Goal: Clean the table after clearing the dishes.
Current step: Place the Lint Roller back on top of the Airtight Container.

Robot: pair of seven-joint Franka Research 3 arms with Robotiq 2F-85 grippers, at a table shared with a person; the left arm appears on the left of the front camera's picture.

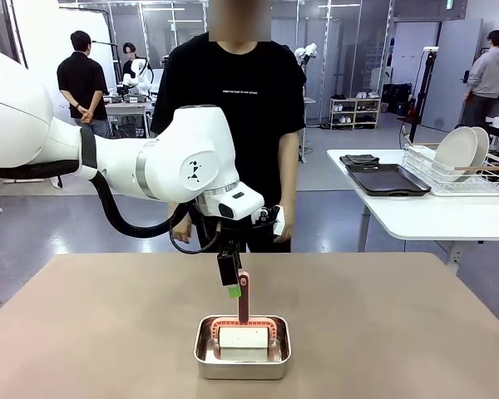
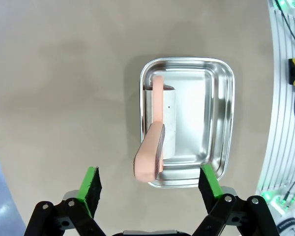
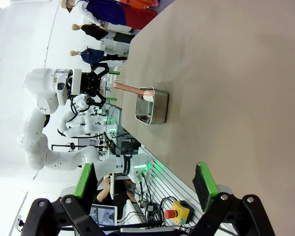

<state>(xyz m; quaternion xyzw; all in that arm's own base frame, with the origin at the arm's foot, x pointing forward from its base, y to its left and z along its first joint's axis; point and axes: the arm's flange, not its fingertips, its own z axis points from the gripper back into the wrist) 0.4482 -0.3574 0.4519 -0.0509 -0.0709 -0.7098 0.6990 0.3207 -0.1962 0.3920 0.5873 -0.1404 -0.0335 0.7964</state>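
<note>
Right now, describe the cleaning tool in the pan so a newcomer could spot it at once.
Start at the big brownish table; near its front edge, about mid-width, sits a small rectangular steel pan. In it rests a scrubbing tool with a white block head in a salmon-pink frame. Its long pink handle sticks up out of the pan, just below the left gripper and its open fingers.

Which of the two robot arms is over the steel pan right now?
The left arm: its left gripper hangs with jaws open directly above the pink brush handle in the steel pan; the right gripper is away from it.
</note>
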